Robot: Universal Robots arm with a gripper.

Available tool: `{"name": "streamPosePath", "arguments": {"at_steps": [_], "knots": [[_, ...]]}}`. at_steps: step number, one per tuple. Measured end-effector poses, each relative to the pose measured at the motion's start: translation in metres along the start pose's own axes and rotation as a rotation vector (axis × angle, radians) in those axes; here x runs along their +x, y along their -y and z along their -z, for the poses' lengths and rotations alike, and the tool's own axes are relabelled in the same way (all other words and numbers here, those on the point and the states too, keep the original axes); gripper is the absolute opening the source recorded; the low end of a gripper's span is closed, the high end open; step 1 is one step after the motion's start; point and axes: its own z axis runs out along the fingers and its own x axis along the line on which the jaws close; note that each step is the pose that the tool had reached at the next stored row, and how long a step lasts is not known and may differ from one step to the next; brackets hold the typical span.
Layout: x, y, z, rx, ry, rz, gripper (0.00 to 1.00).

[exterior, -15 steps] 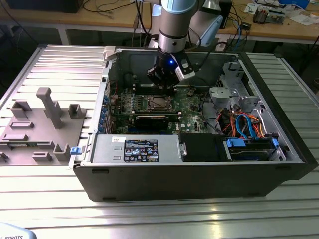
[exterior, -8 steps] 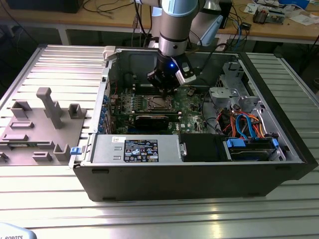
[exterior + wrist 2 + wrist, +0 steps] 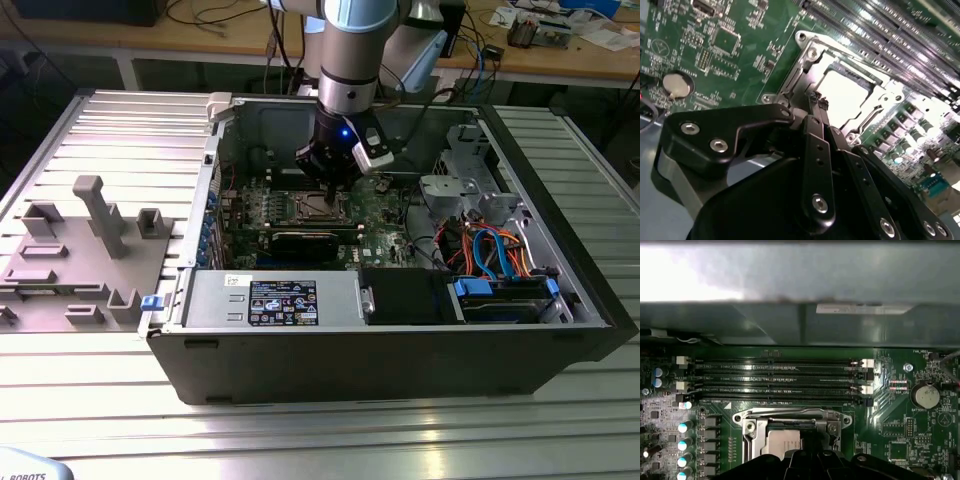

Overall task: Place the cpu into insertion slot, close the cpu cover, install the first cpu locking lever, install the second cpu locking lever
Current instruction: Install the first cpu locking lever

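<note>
The cpu point(image 3: 844, 94) shows its silvery top inside the insertion slot point(image 3: 318, 207) on the green board. In the first wrist view the cpu point(image 3: 785, 445) sits partly behind the black fingers. The cpu cover point(image 3: 809, 56), a silver metal frame, lies around the chip and looks flat down on it; the cpu cover point(image 3: 790, 415) also frames the chip here. My gripper point(image 3: 815, 100) is shut with nothing seen between its fingers point(image 3: 816, 150), and its tips rest at the cover's edge. In the exterior view the gripper point(image 3: 330, 188) hangs just above the socket.
Long black memory slots point(image 3: 775, 377) run beside the socket. A coin battery point(image 3: 926, 396) sits on the board. The open case point(image 3: 400, 340) walls in the board, with a power supply point(image 3: 270, 300), drive cage point(image 3: 460, 180) and coloured cables point(image 3: 490, 250). A grey fixture block point(image 3: 90, 250) stands outside.
</note>
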Motion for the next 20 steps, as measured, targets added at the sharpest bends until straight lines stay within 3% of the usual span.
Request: {"name": "streamPosePath", "arguments": {"at_steps": [5,14,20], "knots": [[0.0001,0.0081,0.0003,0.0041,0.0,-0.006,0.11],[0.0007,0.0081,0.0285,0.0041,0.0001,-0.009,0.11],[0.0008,0.0081,0.0322,0.0037,0.0001,-0.009,0.11]]}}
